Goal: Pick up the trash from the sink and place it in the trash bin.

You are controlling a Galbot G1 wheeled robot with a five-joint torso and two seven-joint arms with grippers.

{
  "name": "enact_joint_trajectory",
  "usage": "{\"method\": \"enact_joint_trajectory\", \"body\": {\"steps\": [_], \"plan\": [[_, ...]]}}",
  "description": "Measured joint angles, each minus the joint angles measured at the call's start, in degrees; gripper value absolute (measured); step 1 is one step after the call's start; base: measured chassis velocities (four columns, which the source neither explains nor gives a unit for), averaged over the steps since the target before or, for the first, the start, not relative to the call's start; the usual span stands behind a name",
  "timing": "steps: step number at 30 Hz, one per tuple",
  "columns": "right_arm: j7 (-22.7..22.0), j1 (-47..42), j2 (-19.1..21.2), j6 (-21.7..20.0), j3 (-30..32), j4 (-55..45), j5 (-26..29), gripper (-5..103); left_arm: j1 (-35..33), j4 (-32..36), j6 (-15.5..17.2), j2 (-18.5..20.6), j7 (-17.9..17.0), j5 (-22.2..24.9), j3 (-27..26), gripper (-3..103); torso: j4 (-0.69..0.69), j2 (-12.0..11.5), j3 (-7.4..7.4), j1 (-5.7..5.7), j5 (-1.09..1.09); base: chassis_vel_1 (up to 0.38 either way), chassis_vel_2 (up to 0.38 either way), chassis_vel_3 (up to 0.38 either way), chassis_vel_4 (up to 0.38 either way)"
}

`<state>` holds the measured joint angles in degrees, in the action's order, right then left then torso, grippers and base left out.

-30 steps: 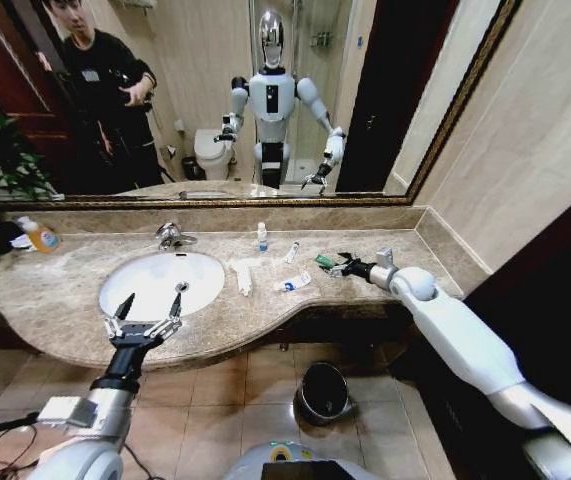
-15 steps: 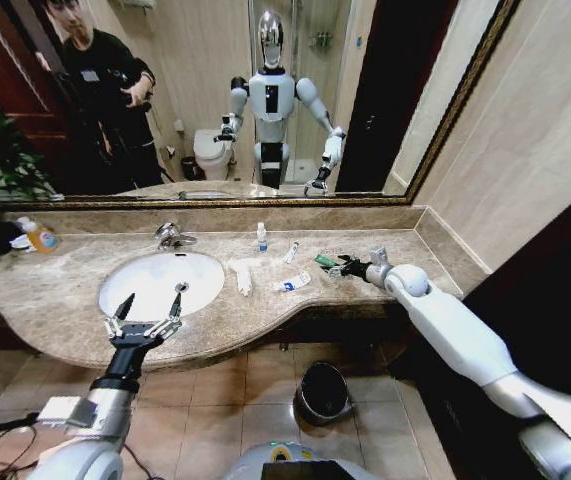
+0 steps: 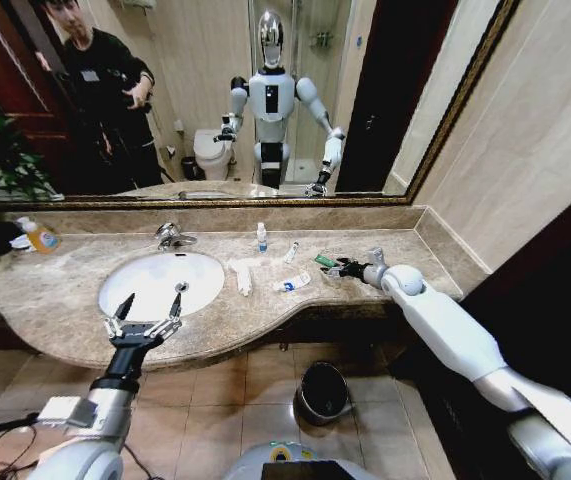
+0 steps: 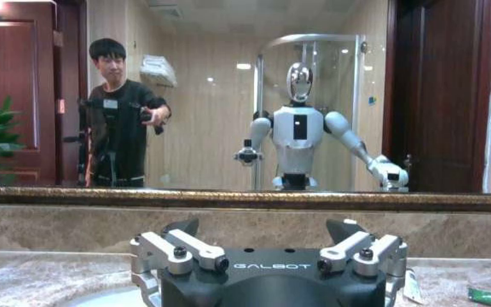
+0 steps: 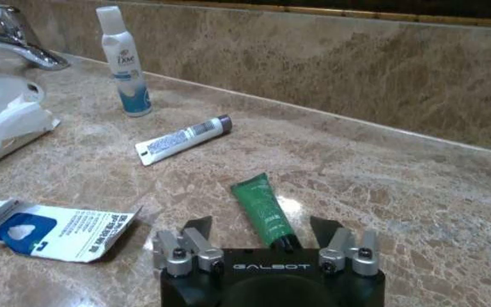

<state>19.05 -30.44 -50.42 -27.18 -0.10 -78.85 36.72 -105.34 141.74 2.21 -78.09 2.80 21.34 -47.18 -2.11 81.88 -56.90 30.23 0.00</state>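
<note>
Nothing binned yet: right gripper (image 5: 261, 233) spread open, empty, straddling the green tube (image 5: 263, 209) on the counter; tissue (image 3: 242, 274), packet (image 3: 293, 283) and white tube (image 5: 182, 139) lie untouched; bin (image 3: 323, 392) waits on the floor; left gripper (image 3: 143, 317) open, idle at the sink (image 3: 125, 283).

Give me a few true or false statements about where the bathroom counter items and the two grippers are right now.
1. The right gripper is open with the green tube between its fingers. True.
2. The white tube lies inside the basin. False: it lies on the marble counter.
3. The left gripper holds the tissue. False: it hovers open and empty at the sink's front edge.
4. The trash bin stands on the floor. True.
</note>
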Motion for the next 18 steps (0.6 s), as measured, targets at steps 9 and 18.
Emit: {"method": "enact_joint_trajectory", "body": {"steps": [9,18], "plan": [[0.0,-0.4,0.0,0.6,-0.2,0.1,0.0,45,0.0,0.0,0.0,0.0,0.0,0.0,0.0,100,0.0,0.0,0.0,0.0,0.0,0.0,0.0,0.0,0.0],[-0.7,-1.2,0.2,1.0,1.0,-0.7,0.7,18,0.0,0.0,0.0,0.0,0.0,0.0,0.0,100,-0.01,0.0,0.0,0.0,0.01,0.0,0.0,0.0,0.0]]}}
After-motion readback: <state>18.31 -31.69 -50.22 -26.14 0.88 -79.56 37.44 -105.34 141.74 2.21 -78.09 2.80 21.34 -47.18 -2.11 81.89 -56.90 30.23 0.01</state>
